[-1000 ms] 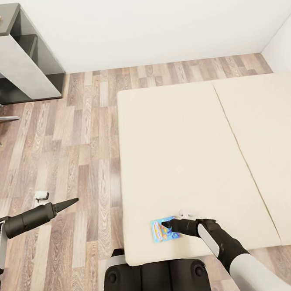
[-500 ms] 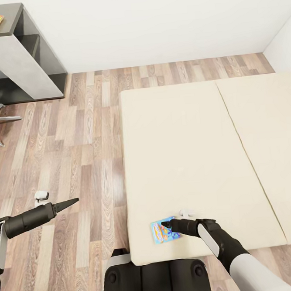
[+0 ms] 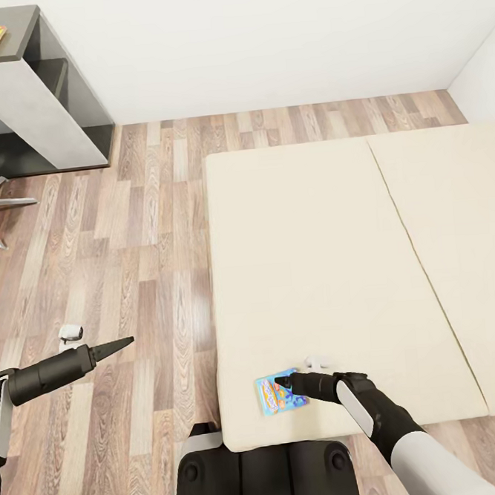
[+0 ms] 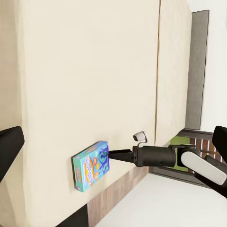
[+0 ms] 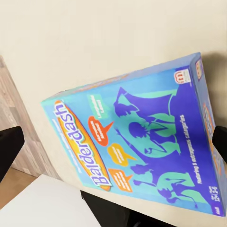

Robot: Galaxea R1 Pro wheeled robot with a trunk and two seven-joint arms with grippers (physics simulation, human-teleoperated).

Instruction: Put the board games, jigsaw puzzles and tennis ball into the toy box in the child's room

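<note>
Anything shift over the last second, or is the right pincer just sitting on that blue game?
The camera moved slightly early on, shifting the whole view. Otherwise nothing visibly changed: the right pincer stays at the blue Balderdash box on the bed, and the left pincer still hangs over the floor.

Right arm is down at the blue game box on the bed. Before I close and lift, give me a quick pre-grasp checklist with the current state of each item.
1. Blue board game lies flat on the bed, near its edge: ok.
2. Right gripper is at the box, fingertips over its top face: ok.
3. Jaws open with the box between them, as the right wrist view suggests: ok.
4. Fingers low enough to catch the box's sides: cannot tell.
5. Left gripper hangs over the floor, apart from the bed and the box: ok.
6. Nothing lies beside the box to snag: ok.
</note>
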